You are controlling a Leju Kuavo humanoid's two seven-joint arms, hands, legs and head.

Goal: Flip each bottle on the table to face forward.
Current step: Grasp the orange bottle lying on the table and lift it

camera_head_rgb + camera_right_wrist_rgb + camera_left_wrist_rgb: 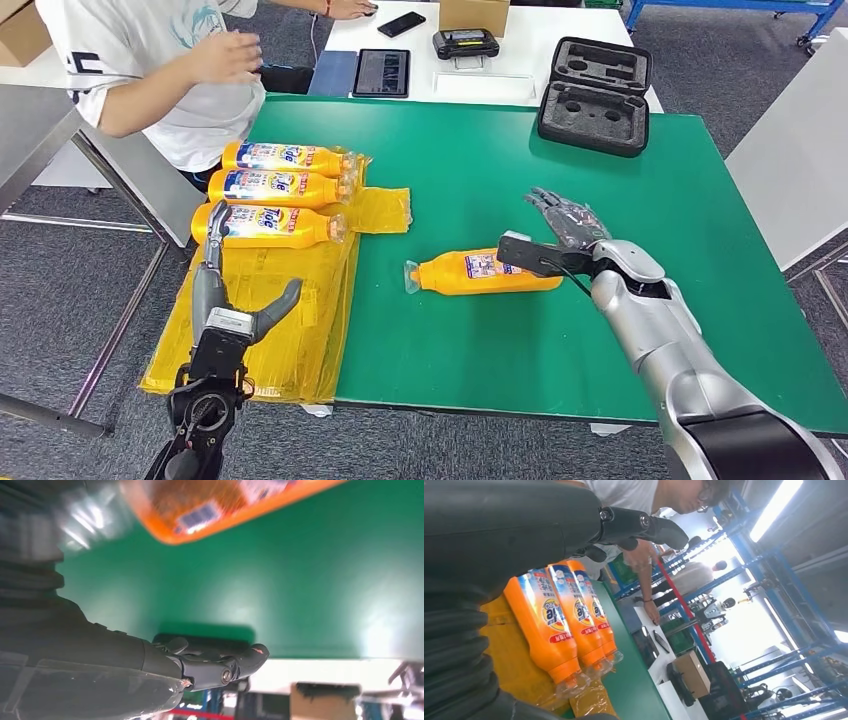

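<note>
Head view: right hand (pixel 560 228) open, fingers spread, lone orange bottle (pixel 478 271) just beside it; left hand (pixel 232 296) open too, near three bottles (pixel 283 192).

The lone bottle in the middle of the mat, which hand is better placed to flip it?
Right. The right hand is open at the lone bottle's base end, while the left hand is over the yellow sheet near the three bottles.

1. A person (pixel 150 60) in a white shirt sits at the far left corner of the green table (pixel 480 330).
2. Yellow plastic sheeting (pixel 300 320) covers the table's left side.
3. An open black foam case (pixel 594 95) rests on the far edge.
4. A tablet (pixel 381 72), phone (pixel 401 24), black device (pixel 465 44) and cardboard box (pixel 474 14) lie on the white table (pixel 550 30) beyond.
</note>
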